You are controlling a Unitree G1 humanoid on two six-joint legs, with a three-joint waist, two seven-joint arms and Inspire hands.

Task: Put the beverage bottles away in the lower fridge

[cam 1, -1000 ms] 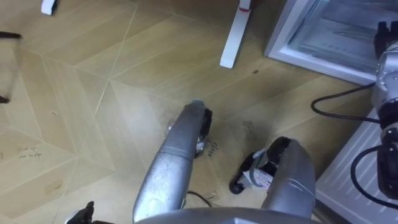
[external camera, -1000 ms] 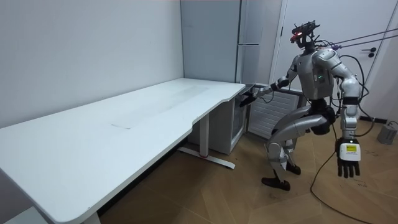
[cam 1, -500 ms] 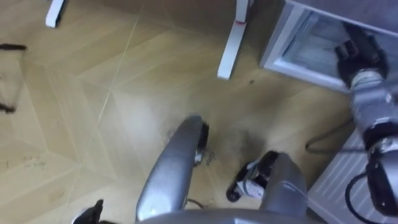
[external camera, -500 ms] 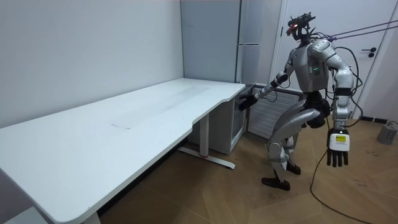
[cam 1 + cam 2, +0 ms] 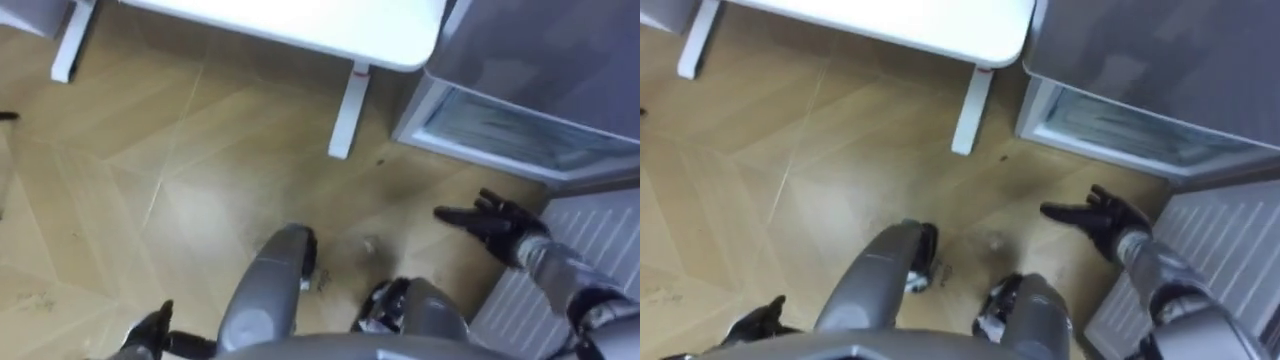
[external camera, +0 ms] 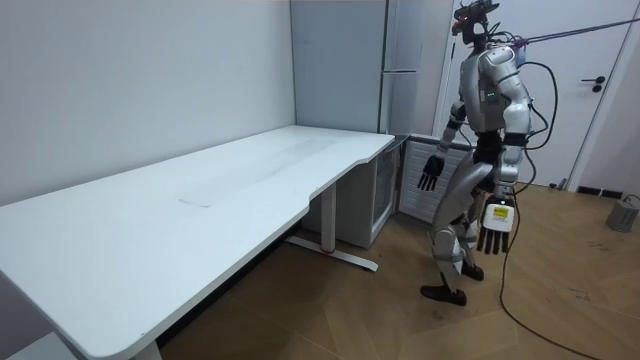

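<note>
The lower fridge (image 5: 497,132) stands open at floor level under a tall grey fridge front (image 5: 540,50); its pale inside shows through the opening. My right hand (image 5: 495,222) hangs open over the wooden floor just in front of that opening, fingers spread and holding nothing. My left hand (image 5: 150,330) hangs low at my left side, open and empty. In the room view I stand upright in front of the open fridge (image 6: 400,60), with the right hand (image 6: 430,172) toward the fridge and the left hand (image 6: 496,228) down by my leg.
A white table (image 5: 300,20) with a white leg (image 5: 345,110) stands just left of the fridge. A white ribbed panel (image 5: 590,240) lies to my right beside the opening. Bare wooden floor (image 5: 150,180) spreads to my left.
I have straightened up from a crouch. My right hand has come out of the lower fridge's opening and dropped to hang before it. The left hand has risen a little beside my leg.
</note>
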